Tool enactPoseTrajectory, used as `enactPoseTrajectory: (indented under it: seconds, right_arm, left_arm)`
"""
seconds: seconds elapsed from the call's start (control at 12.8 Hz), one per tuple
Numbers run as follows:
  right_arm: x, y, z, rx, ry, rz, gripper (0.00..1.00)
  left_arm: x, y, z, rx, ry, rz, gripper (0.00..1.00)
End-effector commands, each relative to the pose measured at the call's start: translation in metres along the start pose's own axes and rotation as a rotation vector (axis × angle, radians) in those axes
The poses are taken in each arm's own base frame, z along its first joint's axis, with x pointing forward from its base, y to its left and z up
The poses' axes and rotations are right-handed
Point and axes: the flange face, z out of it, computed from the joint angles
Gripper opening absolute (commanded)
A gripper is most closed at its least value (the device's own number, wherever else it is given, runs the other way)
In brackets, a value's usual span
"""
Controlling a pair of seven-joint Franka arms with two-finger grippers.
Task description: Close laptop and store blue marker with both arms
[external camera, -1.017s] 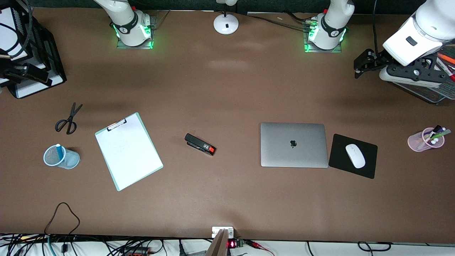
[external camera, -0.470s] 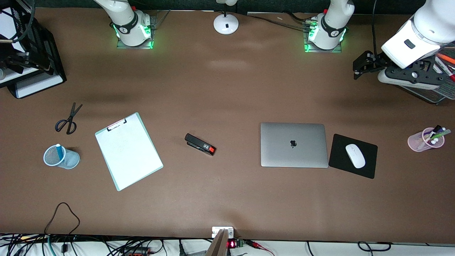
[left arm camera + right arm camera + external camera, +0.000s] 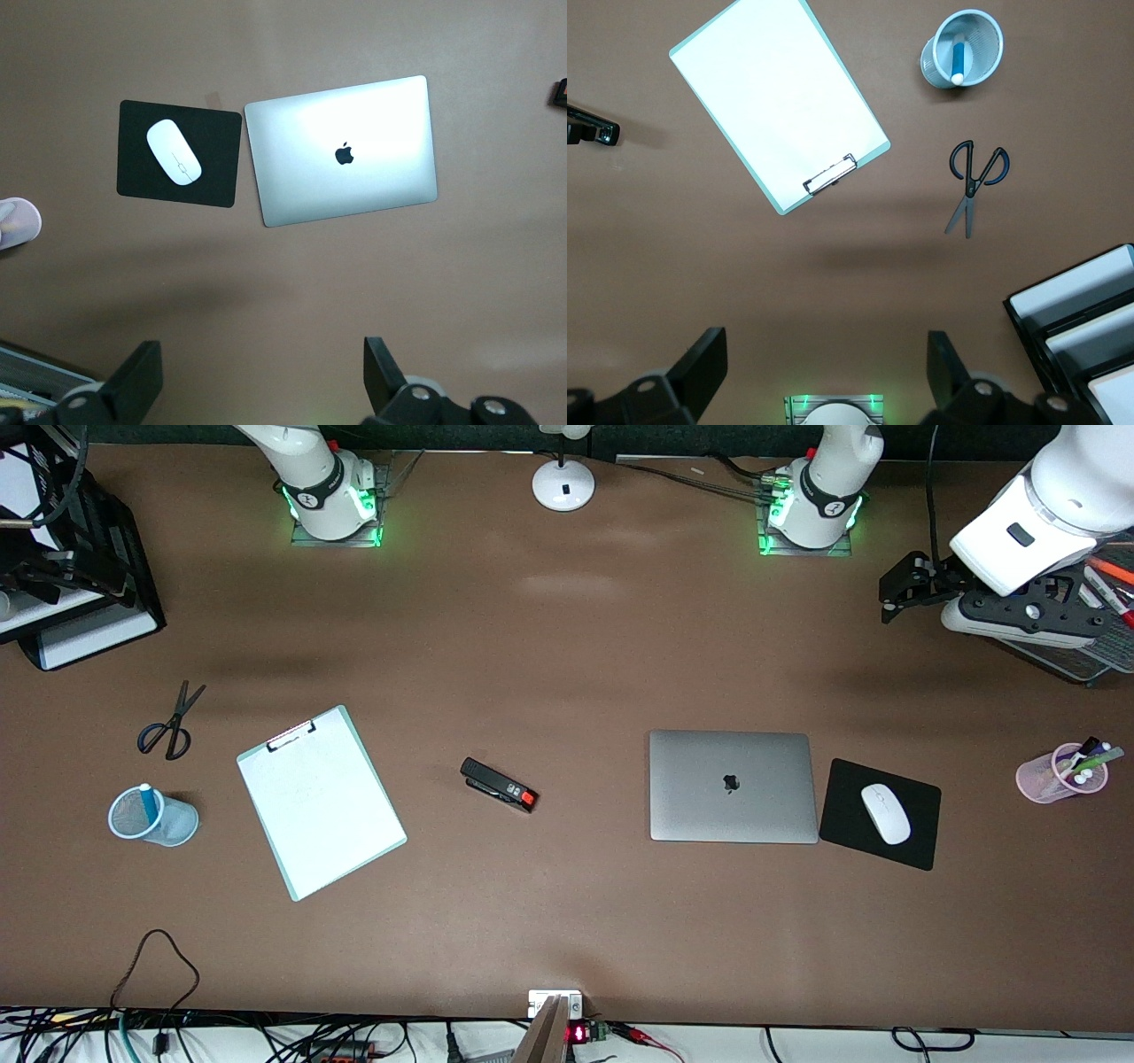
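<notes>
With the laptop (image 3: 733,786) shut flat beside the mouse pad (image 3: 879,814) and the blue marker (image 3: 146,802) standing in the mesh cup (image 3: 152,817), both tools, left tool (image 3: 261,381) and right tool (image 3: 824,372), gape empty high over the tabletop (image 3: 567,921), so only a needless descent risks knocking that light cup over.

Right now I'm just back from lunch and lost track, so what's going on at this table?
Nothing is being handled. The laptop lies closed beside the mouse pad, and the blue marker stands in the blue mesh cup. The left claw hangs open above the table near the laptop; the right claw hangs open, with the clipboard and scissors in its view. Both arms wait, raised.
</notes>
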Motion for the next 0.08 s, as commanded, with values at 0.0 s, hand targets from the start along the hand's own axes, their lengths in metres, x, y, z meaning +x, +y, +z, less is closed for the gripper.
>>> enactPoseTrajectory:
  seconds: [0.0]
  right_arm:
    - [-0.0051, 0.0007, -0.0010, -0.014, 0.003, -0.008, 1.00]
  left_arm:
    - [-0.0041, 0.0012, -0.0034, -0.013, 0.001, 0.008, 1.00]
